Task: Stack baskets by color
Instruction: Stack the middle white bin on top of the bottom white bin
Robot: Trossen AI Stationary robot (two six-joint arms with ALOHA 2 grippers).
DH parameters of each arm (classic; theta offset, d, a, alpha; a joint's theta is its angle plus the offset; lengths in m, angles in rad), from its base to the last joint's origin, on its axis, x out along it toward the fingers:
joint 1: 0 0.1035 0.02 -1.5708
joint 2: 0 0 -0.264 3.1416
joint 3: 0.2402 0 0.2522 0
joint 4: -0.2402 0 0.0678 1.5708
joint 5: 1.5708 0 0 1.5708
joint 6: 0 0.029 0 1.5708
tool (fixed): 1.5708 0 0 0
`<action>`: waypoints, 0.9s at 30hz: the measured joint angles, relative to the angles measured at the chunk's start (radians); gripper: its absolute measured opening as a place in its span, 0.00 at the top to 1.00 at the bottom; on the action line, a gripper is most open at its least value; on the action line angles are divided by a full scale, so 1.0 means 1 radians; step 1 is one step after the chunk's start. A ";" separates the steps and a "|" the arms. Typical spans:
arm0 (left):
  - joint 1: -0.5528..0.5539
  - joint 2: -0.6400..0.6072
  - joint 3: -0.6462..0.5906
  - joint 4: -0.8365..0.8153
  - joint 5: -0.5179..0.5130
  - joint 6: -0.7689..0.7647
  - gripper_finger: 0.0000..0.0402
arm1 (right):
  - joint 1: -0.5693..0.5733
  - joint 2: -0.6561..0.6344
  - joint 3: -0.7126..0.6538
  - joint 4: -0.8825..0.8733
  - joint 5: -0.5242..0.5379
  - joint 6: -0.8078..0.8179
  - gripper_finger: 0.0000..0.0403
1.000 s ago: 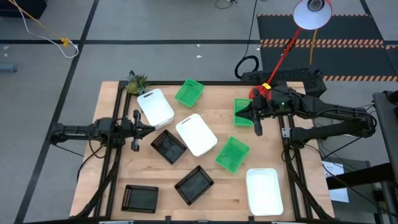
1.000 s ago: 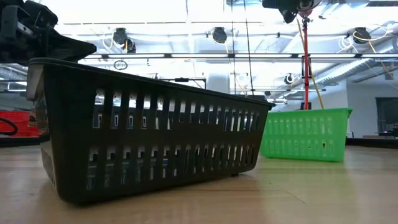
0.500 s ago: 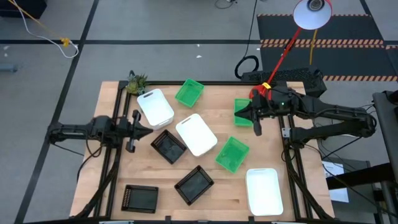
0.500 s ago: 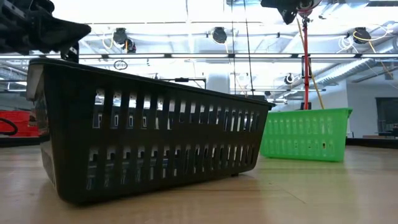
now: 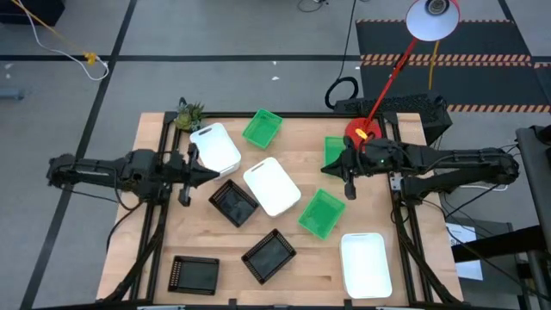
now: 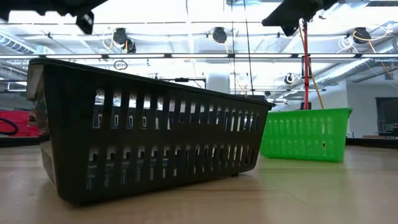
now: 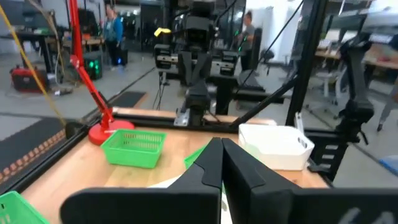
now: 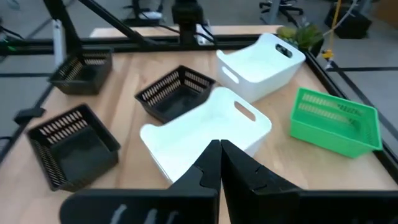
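Left gripper [image 5: 205, 175], fingers pressed together, has risen higher above the tabletop; right gripper [image 5: 331, 168], also closed, shifted inward. The baskets [image 5: 272, 185] lie scattered, unmoved.

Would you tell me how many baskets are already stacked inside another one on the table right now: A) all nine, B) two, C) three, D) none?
D: in the high view every basket lies singly on the table, for instance the white basket near the front edge and a black basket.
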 joint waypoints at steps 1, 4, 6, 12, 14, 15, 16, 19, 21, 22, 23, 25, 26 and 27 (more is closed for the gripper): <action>-0.013 0.042 0.029 -0.010 -0.027 0.007 0.99 | 0.007 0.000 -0.009 0.004 0.008 0.000 1.00; -0.061 0.170 0.120 -0.046 -0.118 0.046 0.99 | 0.022 0.000 -0.038 0.043 0.023 0.000 1.00; -0.091 0.250 0.179 -0.078 -0.160 0.070 0.99 | 0.025 0.001 -0.050 0.064 0.024 0.000 1.00; -0.151 0.424 0.322 -0.174 -0.175 0.117 0.99 | 0.026 0.054 -0.057 0.135 0.073 -0.002 1.00; -0.160 0.447 0.341 -0.210 -0.175 0.145 0.99 | 0.026 0.096 -0.056 0.185 0.085 -0.035 1.00; -0.161 0.451 0.345 -0.214 -0.175 0.154 0.99 | 0.024 0.122 -0.048 0.202 0.094 -0.053 1.00; -0.160 0.453 0.346 -0.215 -0.176 0.157 0.99 | 0.022 0.153 -0.031 0.207 0.101 -0.070 1.00; -0.157 0.453 0.346 -0.235 -0.189 0.157 0.99 | 0.004 0.250 0.054 0.182 0.102 -0.097 1.00; -0.157 0.453 0.346 -0.248 -0.194 0.157 0.99 | -0.009 0.316 0.127 0.139 0.101 -0.115 1.00; -0.157 0.453 0.346 -0.255 -0.194 0.154 0.99 | -0.015 0.349 0.170 0.118 0.101 -0.126 1.00; -0.157 0.453 0.346 -0.266 -0.194 0.149 0.99 | -0.021 0.381 0.213 0.102 0.100 -0.137 1.00; -0.157 0.453 0.346 -0.292 -0.194 0.136 0.99 | -0.033 0.448 0.304 0.049 0.099 -0.166 1.00; -0.157 0.453 0.346 -0.303 -0.194 0.127 0.99 | -0.039 0.480 0.349 0.029 0.099 -0.186 1.00; -0.157 0.453 0.346 -0.315 -0.194 0.121 0.99 | -0.045 0.512 0.392 0.014 0.098 -0.208 1.00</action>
